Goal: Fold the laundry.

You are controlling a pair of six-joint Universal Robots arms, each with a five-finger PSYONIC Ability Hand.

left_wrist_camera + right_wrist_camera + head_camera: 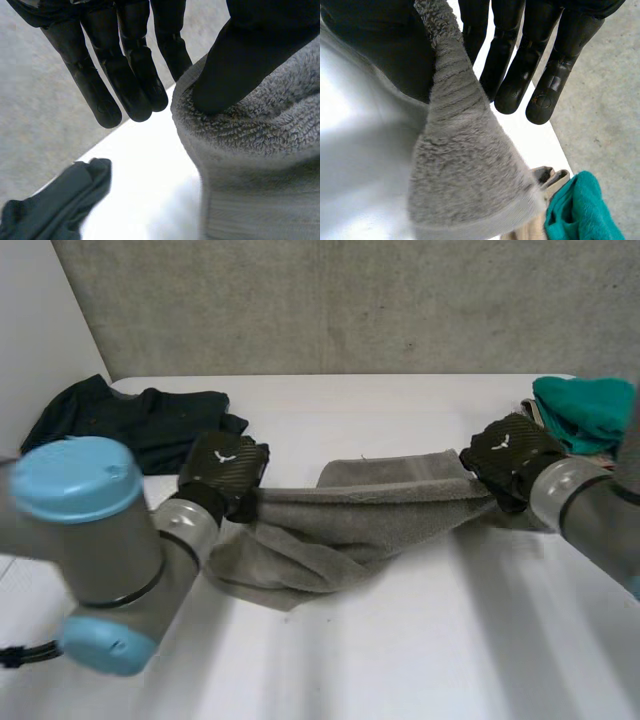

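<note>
Fingers (125, 85) of the left hand (225, 468) were held straight while its thumb (240, 65) pressed down into the grey towel (350, 515), gripping one end of it. The right hand (510, 455) held the other end. Its straight fingers (545, 80) lay on one side of the towel's hemmed edge and its thumb (385, 55) on the other, with the cloth pinched between them.

On the white table (420, 650), a crumpled dark garment (120, 420) lay at about 10 o'clock. It was just beyond the left hand and apart from the towel. A teal cloth (585, 408) sat at about 2 o'clock, close beyond the right hand, on top of a beige item (547, 176) that was too hidden to name. A grey wall (350, 300) stood behind the table at 12 o'clock. The left arm (95, 540), with its light-blue caps, covered the table's 8 o'clock corner in the head view.

The towel lay at the middle of the table, stretched between the two hands with its long axis running from 9 o'clock to 3 o'clock. Its upper edge was bunched into a taut band. The loose lower part sagged onto the table toward 7 o'clock, nearer the left hand, and a flatter flap lay behind the band toward 12 o'clock.
</note>
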